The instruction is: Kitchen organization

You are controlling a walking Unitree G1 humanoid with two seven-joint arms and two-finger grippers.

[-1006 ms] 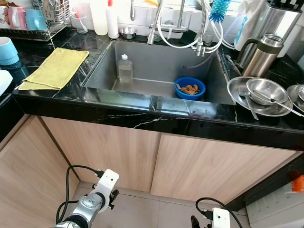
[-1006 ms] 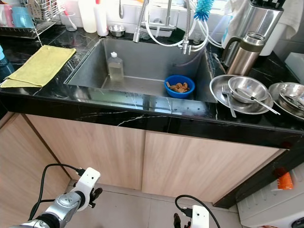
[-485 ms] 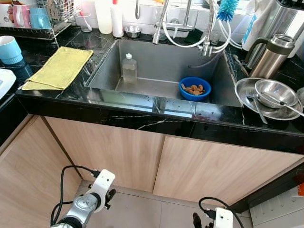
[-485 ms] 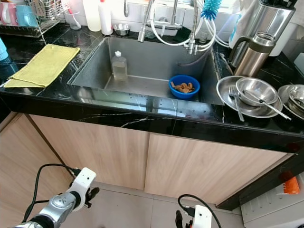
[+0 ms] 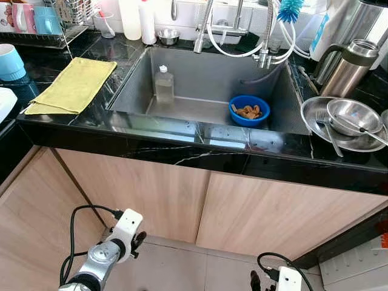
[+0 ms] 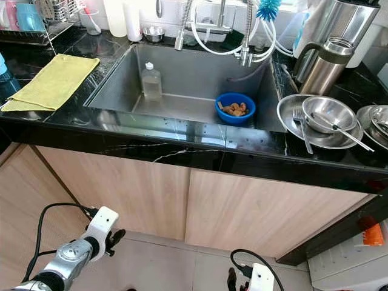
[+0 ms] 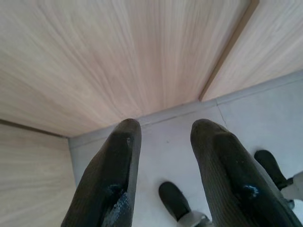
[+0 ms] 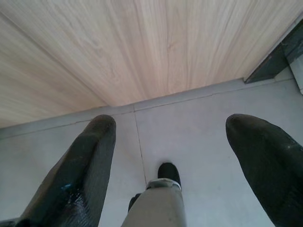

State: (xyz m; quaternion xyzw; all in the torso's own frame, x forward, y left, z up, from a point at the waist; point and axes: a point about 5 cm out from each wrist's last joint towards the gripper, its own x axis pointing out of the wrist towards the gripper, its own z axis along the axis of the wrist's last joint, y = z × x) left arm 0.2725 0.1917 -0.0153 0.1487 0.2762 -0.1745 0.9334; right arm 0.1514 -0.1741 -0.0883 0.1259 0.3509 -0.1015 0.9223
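Note:
A black stone counter holds a steel sink (image 5: 200, 66). Inside the sink stand a clear bottle (image 5: 163, 85) and a blue bowl (image 5: 249, 111) of brown food bits. To the sink's right lie a steel plate (image 5: 312, 112) with a steel bowl (image 5: 353, 115) and a fork (image 5: 328, 125) on it. Both arms hang low before the wooden cabinet doors (image 5: 145, 194). My left gripper (image 7: 161, 137) is open above the floor, holding nothing. My right gripper (image 8: 170, 127) stands wide open and also holds nothing.
A yellow cloth (image 5: 76, 85) lies on the counter left of the sink, with a blue cup (image 5: 11, 62) and a dish rack (image 5: 54, 27) beyond it. A steel jug (image 5: 347, 66) stands at the back right. Hoses and a blue brush (image 5: 290, 9) hang over the sink.
The head view has shifted a little over the counter. My left arm has moved slightly up and to the left. Nothing on the counter or in the sink moved.

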